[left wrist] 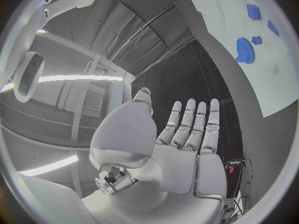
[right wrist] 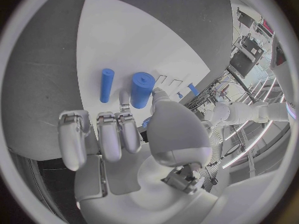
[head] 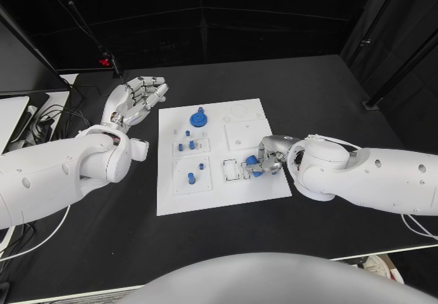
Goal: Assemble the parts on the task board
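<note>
Nearest, the right hand (head: 258, 163) rests on the near right part of the task board (head: 219, 196), its fingers curled down over a blue part (head: 256, 168) beside a small rectangular outline. Most of that part is hidden under the fingers, so whether the hand really grips it or only touches it cannot be told. From the right wrist, the hand (right wrist: 118, 134) has fingers bent toward a blue cylinder (right wrist: 142, 89) standing on the board, with a thinner blue peg (right wrist: 106, 85) just beside it; where the fingertips meet the cylinder is blocked by the palm.

To the left on the board sit a large square plate with two blue pegs (head: 191, 178), then further up a pair of blue pegs (head: 186, 145), and at the far end a blue gear (head: 199, 117).

Beyond the board's far left corner, the left hand (head: 137, 96) lies over the black table (head: 310, 82), palm up, fingers spread and straight, holding nothing. The left wrist view shows the same flat palm (left wrist: 187, 134).
</note>
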{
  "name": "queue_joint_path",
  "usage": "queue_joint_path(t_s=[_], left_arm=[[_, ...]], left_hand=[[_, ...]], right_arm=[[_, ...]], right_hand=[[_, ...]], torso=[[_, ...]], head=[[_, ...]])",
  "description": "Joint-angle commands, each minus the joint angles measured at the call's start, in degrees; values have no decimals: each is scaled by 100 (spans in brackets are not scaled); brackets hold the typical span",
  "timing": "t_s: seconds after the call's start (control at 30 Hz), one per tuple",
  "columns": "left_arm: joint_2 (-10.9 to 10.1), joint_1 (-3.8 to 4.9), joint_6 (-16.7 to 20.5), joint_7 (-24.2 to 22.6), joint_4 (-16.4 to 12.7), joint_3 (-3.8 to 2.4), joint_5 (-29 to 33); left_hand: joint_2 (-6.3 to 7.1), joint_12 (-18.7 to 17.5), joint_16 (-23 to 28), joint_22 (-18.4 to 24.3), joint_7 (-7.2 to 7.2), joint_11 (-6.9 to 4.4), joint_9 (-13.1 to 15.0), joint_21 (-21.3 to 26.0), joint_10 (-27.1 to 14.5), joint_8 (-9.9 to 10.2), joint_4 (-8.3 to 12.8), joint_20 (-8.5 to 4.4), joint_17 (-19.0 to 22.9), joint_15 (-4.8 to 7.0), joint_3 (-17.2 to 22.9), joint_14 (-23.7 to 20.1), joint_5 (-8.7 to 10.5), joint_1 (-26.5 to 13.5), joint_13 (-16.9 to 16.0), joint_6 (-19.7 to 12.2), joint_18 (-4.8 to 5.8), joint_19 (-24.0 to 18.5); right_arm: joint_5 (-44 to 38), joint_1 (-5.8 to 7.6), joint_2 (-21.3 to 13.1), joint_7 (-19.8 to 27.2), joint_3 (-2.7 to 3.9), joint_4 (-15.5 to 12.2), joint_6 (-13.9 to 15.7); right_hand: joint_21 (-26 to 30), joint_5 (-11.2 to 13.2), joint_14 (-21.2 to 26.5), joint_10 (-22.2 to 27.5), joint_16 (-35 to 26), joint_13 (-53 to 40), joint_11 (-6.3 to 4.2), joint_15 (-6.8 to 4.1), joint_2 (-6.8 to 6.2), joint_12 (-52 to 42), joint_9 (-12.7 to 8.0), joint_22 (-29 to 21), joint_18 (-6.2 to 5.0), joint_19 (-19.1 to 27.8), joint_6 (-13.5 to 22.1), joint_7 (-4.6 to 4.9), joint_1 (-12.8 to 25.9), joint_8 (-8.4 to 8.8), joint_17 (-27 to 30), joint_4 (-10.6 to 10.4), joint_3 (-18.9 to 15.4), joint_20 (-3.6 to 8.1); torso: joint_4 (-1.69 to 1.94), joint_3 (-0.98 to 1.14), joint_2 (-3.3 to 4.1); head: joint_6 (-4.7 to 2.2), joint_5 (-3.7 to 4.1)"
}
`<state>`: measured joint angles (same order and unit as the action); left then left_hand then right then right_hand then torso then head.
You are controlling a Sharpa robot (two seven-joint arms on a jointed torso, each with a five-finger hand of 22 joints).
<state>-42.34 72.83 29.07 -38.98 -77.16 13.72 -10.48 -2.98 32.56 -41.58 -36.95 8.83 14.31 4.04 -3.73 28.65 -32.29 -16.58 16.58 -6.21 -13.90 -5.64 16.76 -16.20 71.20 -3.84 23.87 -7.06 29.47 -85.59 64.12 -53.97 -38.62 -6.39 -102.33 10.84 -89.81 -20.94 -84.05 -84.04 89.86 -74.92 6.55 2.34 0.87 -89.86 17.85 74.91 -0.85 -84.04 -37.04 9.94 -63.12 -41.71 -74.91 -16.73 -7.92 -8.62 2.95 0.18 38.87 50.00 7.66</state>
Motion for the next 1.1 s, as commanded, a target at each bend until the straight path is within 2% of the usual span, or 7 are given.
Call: queue_joint_path(t_s=[0.03, 0.13, 0.33, 0.57, 0.73, 0.9, 1.1], left_arm=[[-5, 7, -52, -382, -7, -6, 4], [-9, 6, -54, -379, -8, -6, 4], [-15, 3, -58, -374, -9, -6, 4], [-20, -2, -68, -369, -8, -6, 4], [-25, -6, -78, -362, -4, -6, 4], [-26, -13, -94, -358, 1, -6, 4], [-24, -18, -97, -356, 10, -6, 4]], left_hand=[[-65, 35, -21, 5, 769, -9, -7, -35, -48, -22, -13, 1, 5, 2, -37, -27, -20, -7, 8, -42, 81, 39], [-65, 35, -21, 5, 769, -9, -7, -35, -48, -22, -13, 1, 5, 2, -37, -27, -20, -7, 8, -42, 81, 39], [-65, 35, -21, 5, 769, -9, -7, -35, -48, -22, -13, 1, 5, 2, -37, -27, -20, -7, 8, -42, 81, 39], [-74, 40, -29, 9, 769, -9, -7, -34, -52, -28, -13, 1, 12, 1, -44, -31, -24, -5, 8, -47, 82, 36], [-76, 41, -31, 10, 769, -9, -7, -34, -52, -29, -13, 1, 13, 1, -45, -32, -25, -4, 8, -47, 83, 35], [-84, 43, -34, 12, 769, -9, -7, -33, -54, -32, -15, 1, 16, 1, -47, -34, -27, -4, 8, -50, 84, 33], [-84, 43, -34, 12, 769, -9, -7, -33, -54, -32, -15, 1, 16, 1, -47, -34, -27, -4, 8, -50, 84, 33]], right_arm=[[163, -60, 36, -18, -47, 34, -261], [168, -70, 43, -13, -47, 24, -257], [180, -79, 32, 35, -47, -1, -218], [365, -89, -21, 233, -47, -82, 38], [593, -98, -88, 492, -47, -163, 375], [848, -100, -195, 812, -46, -255, 758], [1359, -99, -380, 1214, -44, -396, 1233]], right_hand=[[-19, -44, -595, -596, 14, -1508, -28, -21, 83, -14, -775, 1509, 85, -596, -18, 8, -197, 195, -1509, 66, 61, 34], [-19, 3, -595, -596, 14, -1508, -35, -23, 156, -14, -810, 1509, 85, -596, -56, 2, -580, 269, -1509, 169, 179, 33], [-19, 535, -595, -596, 14, -1508, -52, -36, 254, -14, -917, 1509, 85, -596, -40, -15, -1305, 479, -1509, 477, 554, 44], [-19, 507, -595, -596, 14, -1508, -99, -66, 351, -14, -1084, 1509, 85, -596, -289, -65, -1632, 790, -1509, 558, 1039, 76], [-19, 482, -595, -596, 14, -1508, -124, -82, 251, -14, -1205, 1509, 85, -596, -541, -89, -1684, 1046, -1509, 552, 1384, 92], [-19, 215, -595, -596, 14, -1508, -139, -94, 89, -14, -1277, 1509, 85, -596, -796, -110, -1690, 1230, -1509, 582, 1586, 100], [-19, 131, -595, -596, 14, -1508, -161, -108, -32, -14, -1334, 1509, 85, -596, -1164, -131, -1669, 1435, -1509, 615, 1797, 112]], torso=[[2, 2, -1], [0, 4, 0], [-1, -2, -1], [1, 4, 0], [-1, 3, 1], [6, 3, 1], [3, 0, 0]], head=[[0, 1], [0, 1], [0, 9], [0, -3], [0, -15], [0, -26], [0, -49]])
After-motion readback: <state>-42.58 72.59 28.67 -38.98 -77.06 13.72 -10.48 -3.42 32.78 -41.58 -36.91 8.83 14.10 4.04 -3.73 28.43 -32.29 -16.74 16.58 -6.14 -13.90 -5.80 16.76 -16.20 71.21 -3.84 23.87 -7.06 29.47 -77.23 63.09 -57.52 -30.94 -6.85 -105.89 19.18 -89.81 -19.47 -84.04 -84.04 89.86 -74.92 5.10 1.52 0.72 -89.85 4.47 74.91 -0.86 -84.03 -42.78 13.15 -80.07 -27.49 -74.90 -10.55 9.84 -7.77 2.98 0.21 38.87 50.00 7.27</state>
